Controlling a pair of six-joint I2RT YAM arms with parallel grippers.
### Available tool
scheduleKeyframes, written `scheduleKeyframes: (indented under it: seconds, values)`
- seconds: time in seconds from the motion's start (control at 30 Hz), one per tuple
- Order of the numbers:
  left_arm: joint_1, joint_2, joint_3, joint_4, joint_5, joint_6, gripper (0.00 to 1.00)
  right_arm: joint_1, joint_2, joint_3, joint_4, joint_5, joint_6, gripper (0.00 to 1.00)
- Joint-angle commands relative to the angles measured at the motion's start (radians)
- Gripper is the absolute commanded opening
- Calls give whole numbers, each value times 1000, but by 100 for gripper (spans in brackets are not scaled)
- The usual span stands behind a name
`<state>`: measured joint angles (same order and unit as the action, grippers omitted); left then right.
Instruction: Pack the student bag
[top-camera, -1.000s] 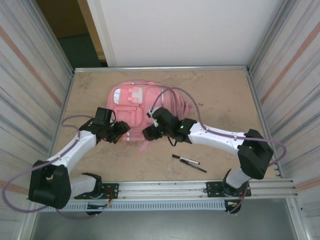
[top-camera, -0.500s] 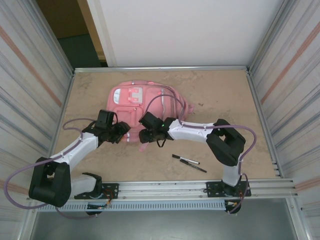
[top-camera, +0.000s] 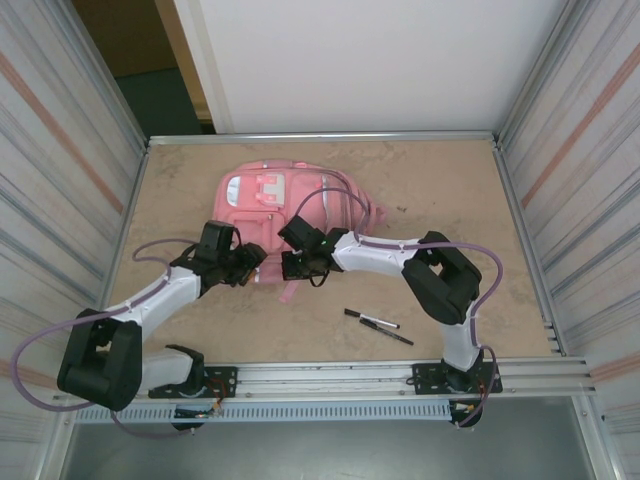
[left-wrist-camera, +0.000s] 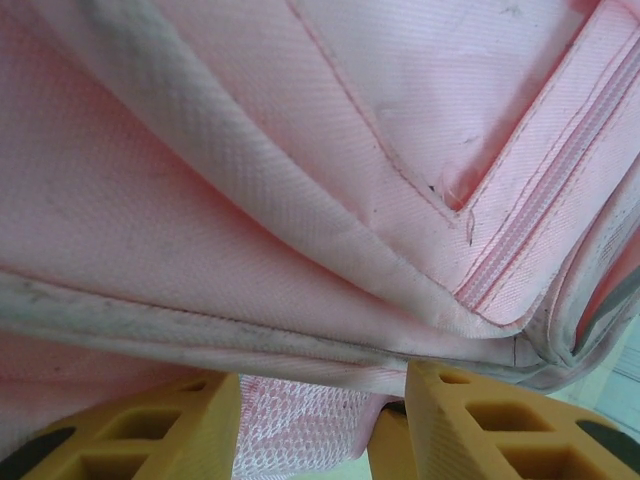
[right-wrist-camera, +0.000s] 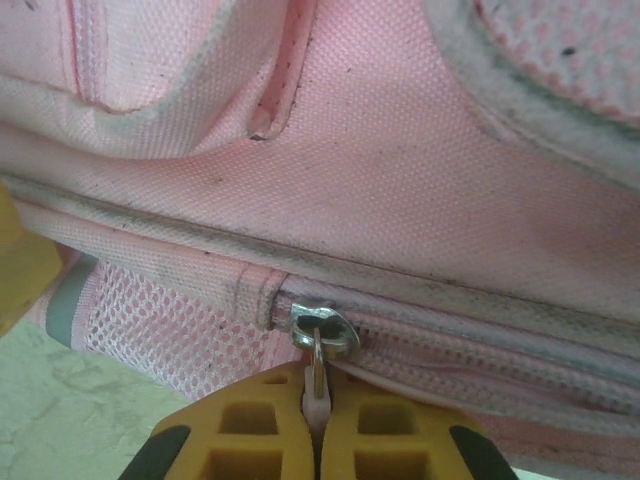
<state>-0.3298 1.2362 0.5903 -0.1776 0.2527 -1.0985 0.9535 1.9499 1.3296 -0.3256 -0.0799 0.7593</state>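
Observation:
The pink student bag (top-camera: 290, 200) lies flat at the middle back of the table. My right gripper (top-camera: 297, 266) is at its near edge. In the right wrist view that gripper (right-wrist-camera: 318, 388) is shut on the pale pull tab of a metal zipper slider (right-wrist-camera: 322, 333), at the end of a zip beside pink mesh (right-wrist-camera: 170, 330). My left gripper (top-camera: 250, 266) sits at the bag's near-left corner. In the left wrist view its yellow fingers (left-wrist-camera: 160, 425) stand partly apart, holding nothing, at a grey-edged fold of the bag (left-wrist-camera: 300, 345) and mesh (left-wrist-camera: 300, 430); the fold hides their tips.
Two dark pens (top-camera: 372, 321) (top-camera: 388, 335) lie on the table right of centre, near the front rail (top-camera: 330, 375). Corrugated metal walls (top-camera: 60, 200) close in both sides, and a white panel (top-camera: 350, 60) stands at the back.
My right gripper has shut on the zipper pull after moving left along the bag's near edge, its elbow folding in. The left gripper crept slightly closer to the bag.

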Motion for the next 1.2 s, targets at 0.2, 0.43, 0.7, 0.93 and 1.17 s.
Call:
scheduleKeyframes:
  seconds: [0.2,0.43,0.7,0.93,1.17]
  values:
    - [-6,47,68,-89,-129,-34,49,1,-126,-20,49,-115,-112,0]
    - [20,112,101,-84,-204,-23,15,-51,-151,5,-81,-199,-191,0]
    - [91,60,127,-135,-214,64,0,-285,-278,-115,-233,-200,-300,0]
    - [235,24,126,-120,-111,168,0,-462,-349,-202,-229,-228,-347,0]
    - [357,201,299,-135,137,243,8,-378,-383,-236,-108,-315,-346,0]
